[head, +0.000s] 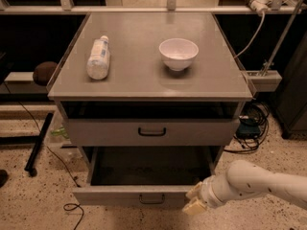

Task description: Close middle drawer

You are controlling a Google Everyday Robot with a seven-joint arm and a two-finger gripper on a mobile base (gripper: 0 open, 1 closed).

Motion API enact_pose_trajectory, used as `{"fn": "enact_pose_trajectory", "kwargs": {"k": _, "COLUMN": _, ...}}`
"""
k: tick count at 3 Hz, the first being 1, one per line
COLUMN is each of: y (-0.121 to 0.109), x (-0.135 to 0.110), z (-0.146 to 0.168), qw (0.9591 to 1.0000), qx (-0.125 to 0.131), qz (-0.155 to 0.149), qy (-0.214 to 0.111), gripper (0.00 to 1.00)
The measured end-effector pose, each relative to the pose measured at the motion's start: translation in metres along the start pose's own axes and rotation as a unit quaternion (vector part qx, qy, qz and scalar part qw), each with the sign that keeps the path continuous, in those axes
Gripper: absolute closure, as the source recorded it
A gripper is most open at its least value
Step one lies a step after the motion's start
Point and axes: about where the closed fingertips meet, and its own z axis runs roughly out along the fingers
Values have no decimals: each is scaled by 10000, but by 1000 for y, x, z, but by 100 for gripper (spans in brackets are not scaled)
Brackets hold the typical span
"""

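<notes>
Where the pale arm (261,183) ends, low and right of centre, shows the gripper (194,200), jaws wide apart and clamped on nothing, one tan pad above the other. Sits at the right end of the front panel of the middle drawer (124,194), touching it or just beside it; cannot tell which. Leaves the thin dark loop handle (152,199) untouched, off to the left of the gripper. Shows that drawer pulled well out, deep tray open, directly under the top drawer (192,132), which is shut and has a bolder black handle. Above, on the grey surface (144,83): a plastic bottle (98,59) lying on its side at left, a white bowl (178,53) upright at right, well apart. On the speckled floor at lower left, a loose dark cable (72,207).

Judging from this, seems to risk twisting the drawer on its runners and jamming it part-way by pushing so far off centre. Could also slide off the panel's right edge and miss. Could ride over the top lip into the tray and get pinched under the top drawer. With a hard slam, risks jolting the cabinet and setting the bottle rolling toward the surface's edge.
</notes>
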Motion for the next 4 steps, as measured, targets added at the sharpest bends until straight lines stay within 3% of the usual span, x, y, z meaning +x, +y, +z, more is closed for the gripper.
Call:
{"fn": "enact_pose_trajectory", "kwargs": {"k": 1, "y": -10, "x": -9, "z": 8, "qw": 9999, "qx": -23, "qz": -68, "qy": -75, "gripper": 0}}
{"fn": "enact_pose_trajectory", "kwargs": {"k": 4, "y": -18, "x": -21, "z": 25, "qw": 9993, "qx": -213, "qz": -178, "qy": -259, "gripper": 0}}
